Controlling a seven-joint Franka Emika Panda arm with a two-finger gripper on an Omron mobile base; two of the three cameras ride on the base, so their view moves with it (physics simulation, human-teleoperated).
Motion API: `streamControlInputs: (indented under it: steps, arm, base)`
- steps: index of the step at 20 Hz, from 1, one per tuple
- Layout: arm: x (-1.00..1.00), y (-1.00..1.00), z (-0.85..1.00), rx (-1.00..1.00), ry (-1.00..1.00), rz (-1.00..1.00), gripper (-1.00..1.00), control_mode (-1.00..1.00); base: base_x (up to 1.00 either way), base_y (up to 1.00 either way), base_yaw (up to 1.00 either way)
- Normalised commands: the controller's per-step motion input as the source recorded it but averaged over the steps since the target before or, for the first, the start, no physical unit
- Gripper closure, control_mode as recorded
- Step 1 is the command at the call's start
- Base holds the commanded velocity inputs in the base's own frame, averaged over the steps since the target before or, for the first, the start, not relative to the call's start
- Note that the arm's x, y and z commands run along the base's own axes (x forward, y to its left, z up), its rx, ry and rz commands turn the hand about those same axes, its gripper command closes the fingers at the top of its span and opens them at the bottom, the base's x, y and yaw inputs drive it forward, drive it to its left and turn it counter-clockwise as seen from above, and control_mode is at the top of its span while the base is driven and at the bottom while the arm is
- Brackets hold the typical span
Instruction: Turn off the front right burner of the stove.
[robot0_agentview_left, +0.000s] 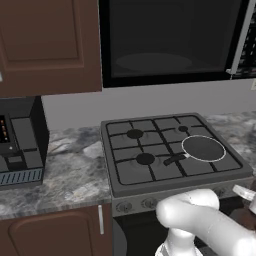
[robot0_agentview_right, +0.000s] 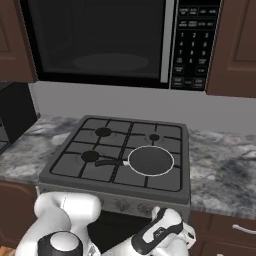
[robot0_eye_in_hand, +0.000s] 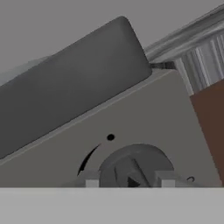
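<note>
The gripper (robot0_eye_in_hand: 127, 179) is spread open, one fingertip (robot0_eye_in_hand: 90, 179) either side of a round knob (robot0_eye_in_hand: 133, 168) at the right end of the stove's (robot0_agentview_left: 150, 187) front panel. To do this well, both pads should close squarely on the knob's raised bar before any twist. The front right burner (robot0_agentview_right: 167, 181) lies under the white-rimmed pan (robot0_agentview_right: 151, 161), on the near right of the top. The hand view gives the knob close up; the base views add the cooktop
</note>
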Motion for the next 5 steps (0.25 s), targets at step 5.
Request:
streamControlInputs:
  steps: [5]
  arm:
    - [0.00, 0.00, 0.00, 0.67, -0.01, -0.12, 1.00, -1.00]
  base:
    - [0.00, 0.00, 0.00]
